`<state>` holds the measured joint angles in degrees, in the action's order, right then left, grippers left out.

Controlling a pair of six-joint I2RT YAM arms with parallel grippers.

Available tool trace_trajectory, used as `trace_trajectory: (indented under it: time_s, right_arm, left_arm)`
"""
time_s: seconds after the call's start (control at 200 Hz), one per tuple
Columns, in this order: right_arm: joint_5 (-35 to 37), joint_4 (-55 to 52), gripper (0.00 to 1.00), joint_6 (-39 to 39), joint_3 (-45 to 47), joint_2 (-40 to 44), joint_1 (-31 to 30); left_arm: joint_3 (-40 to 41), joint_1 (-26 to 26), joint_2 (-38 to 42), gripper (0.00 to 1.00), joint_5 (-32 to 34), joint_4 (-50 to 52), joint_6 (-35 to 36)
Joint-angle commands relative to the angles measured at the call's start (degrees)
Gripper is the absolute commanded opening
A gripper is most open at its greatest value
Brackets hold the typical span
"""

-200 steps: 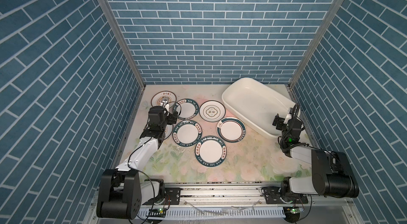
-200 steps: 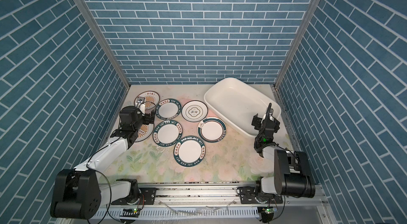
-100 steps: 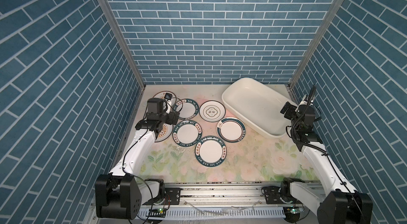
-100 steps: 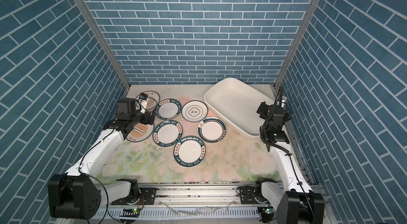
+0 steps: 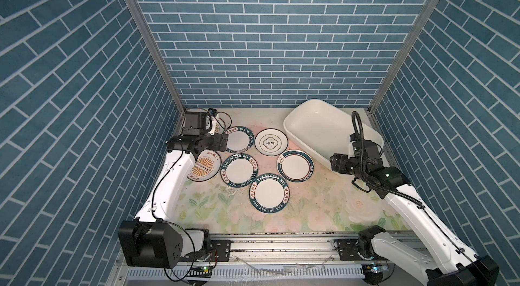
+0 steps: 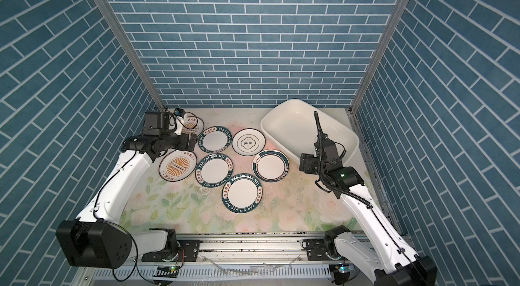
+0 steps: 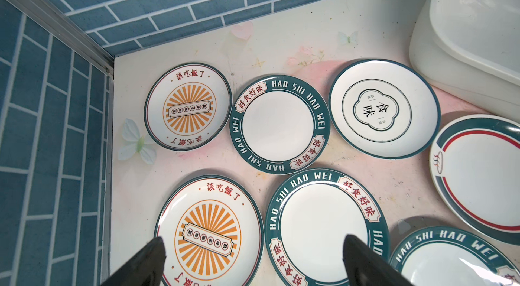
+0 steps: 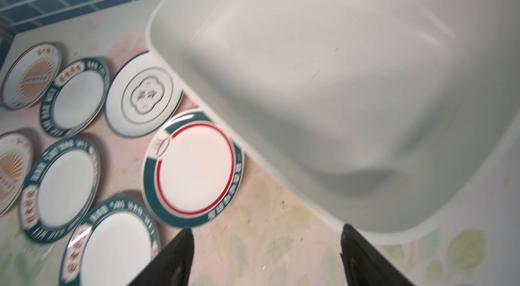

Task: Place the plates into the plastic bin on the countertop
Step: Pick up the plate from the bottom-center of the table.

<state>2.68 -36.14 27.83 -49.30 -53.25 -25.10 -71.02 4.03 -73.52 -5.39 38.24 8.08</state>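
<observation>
On countertop (image 7: pixel 281 42), three plates (image 7: pixel 278 124) lettered HAO SHI HAO WEI

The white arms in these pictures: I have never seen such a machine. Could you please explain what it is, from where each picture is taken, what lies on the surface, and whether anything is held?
It is a tabletop robot with a left arm and a right arm, each ending in a two-fingered gripper. Two pictures come from two cameras high above and look nearly the same. Two come from small cameras on the wrists, looking past the fingers. On the flowered countertop lie seven plates, flat and close together, next to an empty plastic bin. The left gripper hovers open over the plates. The right gripper is open near the bin. Neither holds anything.
</observation>
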Motion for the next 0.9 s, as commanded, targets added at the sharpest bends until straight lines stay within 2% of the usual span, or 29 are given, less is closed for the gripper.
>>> trace_trajectory:
  time_s: [0.0, 0.175, 0.285, 0.42, 0.605, 0.745, 0.895]
  right_arm:
    - [-7.3, -4.7, 0.82, 11.0, 3.2, 4.5, -4.2]
    - [-5.7, 0.1, 0.80, 23.3, 13.8, 12.3, -11.1]
    - [-4.0, 4.6, 0.79, 26.2, 17.7, 13.1, -13.7]
    - [-4.1, 9.2, 0.79, 26.8, 18.8, 8.2, -15.5]
    - [-6.2, 24.3, 0.76, 30.7, 22.4, 1.0, -17.9]
    - [-8.7, 23.5, 0.76, 27.7, 18.9, -5.5, -20.2]
    - [-12.0, 25.9, 0.75, 28.1, 19.0, -8.3, -21.4]
  left_arm:
    - [-0.2, 0.0, 1.4, 1.00, -2.1, 2.2, -3.0]
    - [5.6, 0.1, 3.8, 1.00, -7.0, -3.3, -4.4]
    - [7.6, 0.1, 4.3, 1.00, -9.3, -4.5, -4.9]
    - [7.9, 0.2, 4.1, 1.00, -11.0, -3.7, -5.1]
    - [9.7, 0.3, 5.0, 1.00, -11.3, -4.1, -6.7]
    - [9.8, 0.4, 4.9, 1.00, -10.7, -1.6, -9.2]
    - [7.8, 0.4, 2.5, 0.99, -11.8, 6.6, -11.9]
